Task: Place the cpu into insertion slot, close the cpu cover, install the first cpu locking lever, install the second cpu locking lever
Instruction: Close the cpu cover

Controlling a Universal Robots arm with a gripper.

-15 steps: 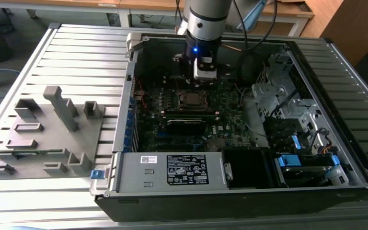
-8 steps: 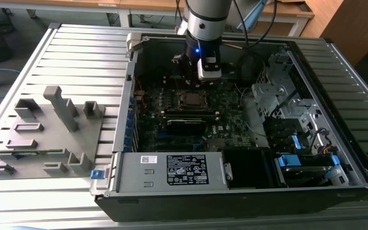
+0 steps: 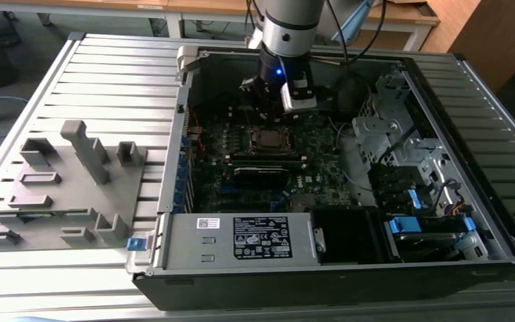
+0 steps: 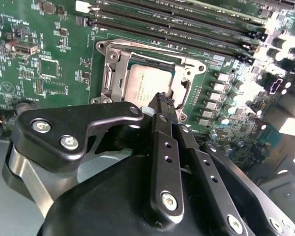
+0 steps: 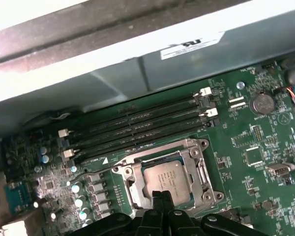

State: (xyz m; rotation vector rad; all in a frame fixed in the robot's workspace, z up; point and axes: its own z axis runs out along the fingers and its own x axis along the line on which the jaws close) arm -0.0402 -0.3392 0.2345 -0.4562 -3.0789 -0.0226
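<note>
Where the exterior view looks down into the open computer case (image 3: 347,282) on the slatted table (image 3: 105,74), the gripper (image 3: 269,119) hangs over the insertion slot (image 3: 254,139), in which the cpu (image 3: 267,139) lies. A white label (image 3: 262,238) with black print sits on the power supply.

In the second wrist view the gripper (image 4: 164,100) has its black fingers pressed together, nothing between them, the tip at the edge of the cpu cover (image 4: 113,73). The cover lies flat around the cpu (image 4: 142,86), whose faint print is too small to read.

In the first wrist view the tip (image 5: 160,197) sits beside the cpu (image 5: 167,178). White lettering dots the motherboard (image 5: 255,147), and a printed sticker (image 5: 191,45) marks the case wall.
</note>
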